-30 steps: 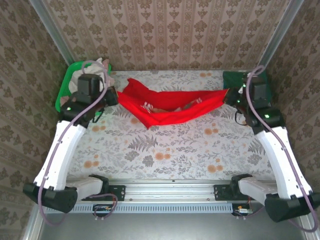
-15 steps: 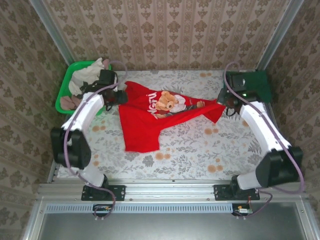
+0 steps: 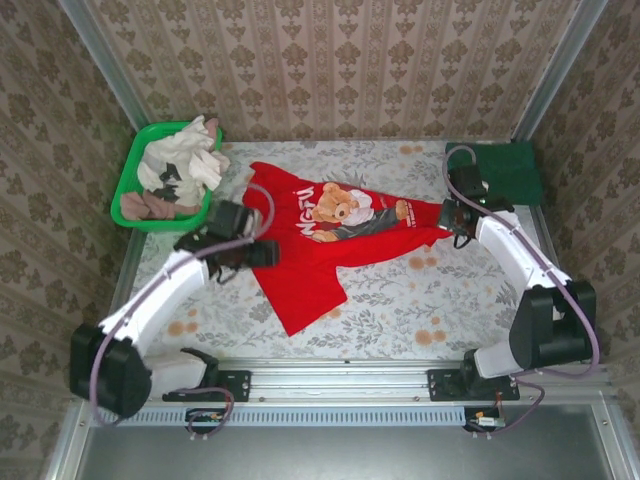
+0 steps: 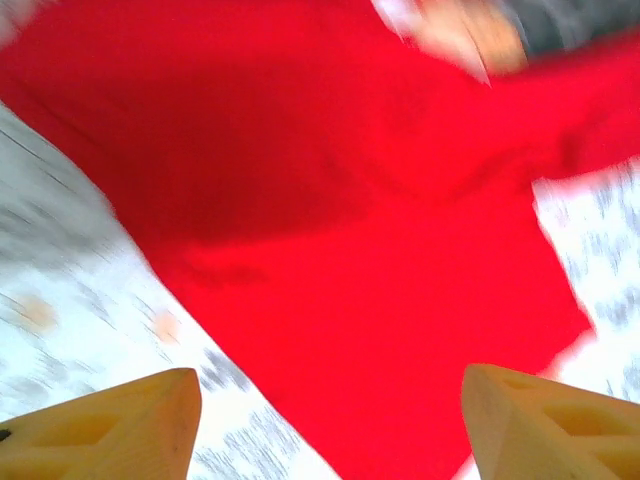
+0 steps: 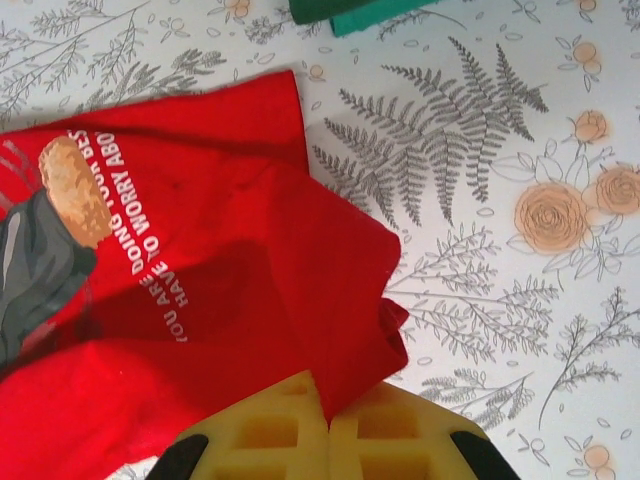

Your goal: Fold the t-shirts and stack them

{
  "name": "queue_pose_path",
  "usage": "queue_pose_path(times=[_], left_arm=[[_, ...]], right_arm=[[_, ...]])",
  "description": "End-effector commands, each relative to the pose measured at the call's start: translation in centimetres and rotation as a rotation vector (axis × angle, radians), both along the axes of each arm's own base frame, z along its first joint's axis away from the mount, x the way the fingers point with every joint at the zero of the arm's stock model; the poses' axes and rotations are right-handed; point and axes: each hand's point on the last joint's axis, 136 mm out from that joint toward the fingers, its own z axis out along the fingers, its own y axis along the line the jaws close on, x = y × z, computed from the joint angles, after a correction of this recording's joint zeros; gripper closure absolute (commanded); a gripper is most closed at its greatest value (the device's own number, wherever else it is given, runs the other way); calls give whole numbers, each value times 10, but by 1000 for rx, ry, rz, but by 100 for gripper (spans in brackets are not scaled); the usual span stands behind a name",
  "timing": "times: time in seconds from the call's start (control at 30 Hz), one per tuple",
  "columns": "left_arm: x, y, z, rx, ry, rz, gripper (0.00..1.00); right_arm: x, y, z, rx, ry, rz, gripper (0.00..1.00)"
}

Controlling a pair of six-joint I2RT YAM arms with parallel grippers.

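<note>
Right wrist view: right hand (image 5: 325, 395) pinches the red t-shirt (image 5: 200, 300), left hand (image 4: 330, 400) out of view.

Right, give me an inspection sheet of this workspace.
Surface: floral tablecloth, flat.
Job's things: red t-shirt spread print-up, unfolded; green t-shirt folded in the far right corner.
Clutter: green basket of clothes, far left corner.
Hands: left hand open over the red t-shirt; right hand shut on its corner.
Cables: lilac cables loop along both arms.
Surroundings: patterned walls; metal rail at the near edge.
</note>
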Motion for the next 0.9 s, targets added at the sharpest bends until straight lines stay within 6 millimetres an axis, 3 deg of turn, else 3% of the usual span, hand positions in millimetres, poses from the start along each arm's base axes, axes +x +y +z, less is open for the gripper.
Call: queue_pose_path(times=[0.0, 0.1, 0.3, 0.43, 0.5, 0.57, 0.6, 0.77, 0.87], left_arm=[[-40, 0, -37, 36, 155, 82, 33], [-55, -8, -59, 64, 195, 63, 34], [-54, -35, -97, 54, 238, 26, 36], [-61, -25, -112, 167, 279, 28, 45], [-64, -20, -114, 195, 290, 20, 58], [-65, -19, -112, 193, 286, 14, 73], [-65, -18, -110, 193, 281, 14, 74], [-55, -14, -86, 175, 216, 26, 100], [-42, -12, -53, 119, 145, 35, 100]], right_arm=[[-8, 3, 0, 13, -21, 8, 100], [-11, 6, -5, 27, -12, 18, 100], [-19, 13, -6, 53, -17, 40, 100], [-25, 13, -8, 58, -15, 46, 100], [-28, 14, -10, 62, -5, 48, 100], [-30, 15, -10, 66, -6, 52, 100], [-31, 15, -10, 66, -7, 51, 100], [-37, 15, -7, 71, -11, 50, 100], [-38, 27, 2, 106, -25, 83, 100]])
